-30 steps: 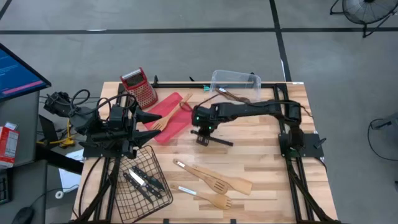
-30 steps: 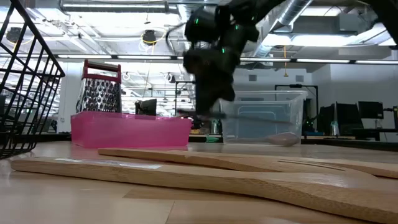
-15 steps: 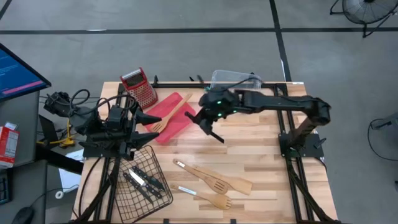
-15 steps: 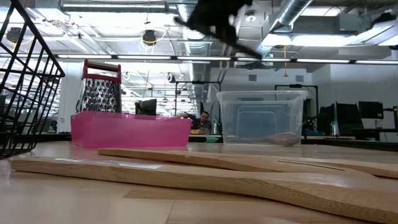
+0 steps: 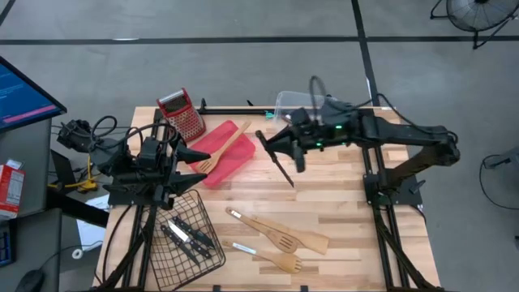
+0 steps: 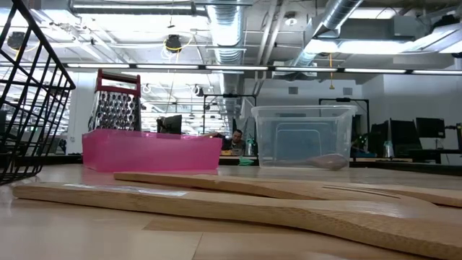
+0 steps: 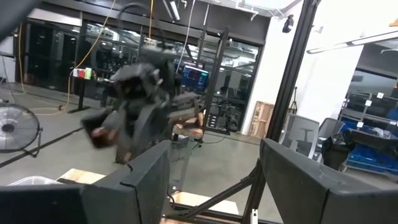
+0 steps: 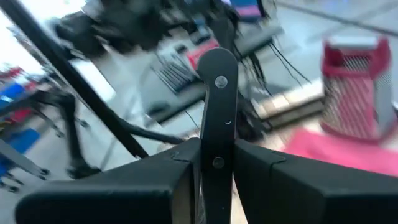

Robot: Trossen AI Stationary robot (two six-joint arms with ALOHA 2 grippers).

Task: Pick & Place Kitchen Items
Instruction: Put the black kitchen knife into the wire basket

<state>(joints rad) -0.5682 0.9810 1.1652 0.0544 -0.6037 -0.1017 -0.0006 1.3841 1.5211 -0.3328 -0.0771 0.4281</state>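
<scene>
My right gripper [image 5: 276, 149] hangs high over the table's middle, near the far edge, shut on a black-handled knife [image 5: 285, 172]. The knife's dark length slants toward the near edge. My left gripper [image 5: 197, 162] waits open above the wire basket's far edge, nothing between its fingers [image 7: 146, 180]. More knives [image 5: 185, 236] lie in the black wire basket [image 5: 203, 212]. A wooden spatula [image 5: 224, 148] rests in the red tray [image 5: 235, 166]. Two wooden slotted turners [image 5: 285, 230] [image 5: 272, 259] lie flat on the table near the front. The low view shows neither gripper. My right gripper pinches the knife's black riveted handle [image 8: 217, 140] between its two fingers, partway along it. The handle's rounded free end [image 8: 217, 59] sticks out past the fingertips. The fingers come nearly level from the table's right. The knife is lifted clear of the table.
A red-topped box grater [image 5: 182, 114] stands at the far left beside the tray. A clear plastic box [image 5: 302, 104] sits at the far edge under the right arm. Bare wood lies between the tray and the turners. A monitor [image 5: 24, 93] and cables are left of the table.
My right gripper has risen from the table with the knife, drawing back toward the far right and tipping from pointing down to nearly level. The knife, already held low over the table's middle a second ago, is lifted clear. The gripper has left the low view.
</scene>
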